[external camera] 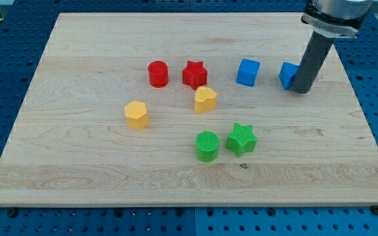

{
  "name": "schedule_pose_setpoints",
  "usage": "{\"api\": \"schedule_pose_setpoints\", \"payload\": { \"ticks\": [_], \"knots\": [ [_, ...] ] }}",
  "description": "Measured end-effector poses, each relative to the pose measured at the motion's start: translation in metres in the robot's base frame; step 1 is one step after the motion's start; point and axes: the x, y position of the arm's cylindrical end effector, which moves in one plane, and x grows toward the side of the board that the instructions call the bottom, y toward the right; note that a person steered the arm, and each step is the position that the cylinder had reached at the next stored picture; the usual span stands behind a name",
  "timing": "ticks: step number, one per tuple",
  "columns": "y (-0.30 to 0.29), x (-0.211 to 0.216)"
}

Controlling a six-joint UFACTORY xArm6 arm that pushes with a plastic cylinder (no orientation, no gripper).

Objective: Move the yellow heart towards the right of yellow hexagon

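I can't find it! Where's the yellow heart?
The yellow heart sits mid-board, just below the red star, right of the yellow hexagon.

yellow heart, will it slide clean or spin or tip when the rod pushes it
The yellow heart looks squat and flat-bottomed, so it will probably slide rather than tip. Its lobed outline may make it rotate under an off-centre push. The wooden board looks smooth, so drag is likely low. My tip is far off, beside a blue block.

The yellow heart [205, 99] lies right of the yellow hexagon [136, 115], just near of the red star [194, 74]. Far right, my tip [299, 90] is at the blue triangle [289, 75]. The green cylinder [207, 146] and green star [241, 139] sit nearest.
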Motion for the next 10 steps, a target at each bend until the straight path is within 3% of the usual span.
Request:
{"api": "schedule_pose_setpoints", "payload": {
  "ticks": [1, 2, 4, 7, 8, 10],
  "knots": [
    [0.000, 0.003],
    [0.007, 0.039],
    [0.007, 0.045],
    [-0.073, 0.044],
    [-0.086, 0.015],
    [-0.139, 0.006]
  ]
}}
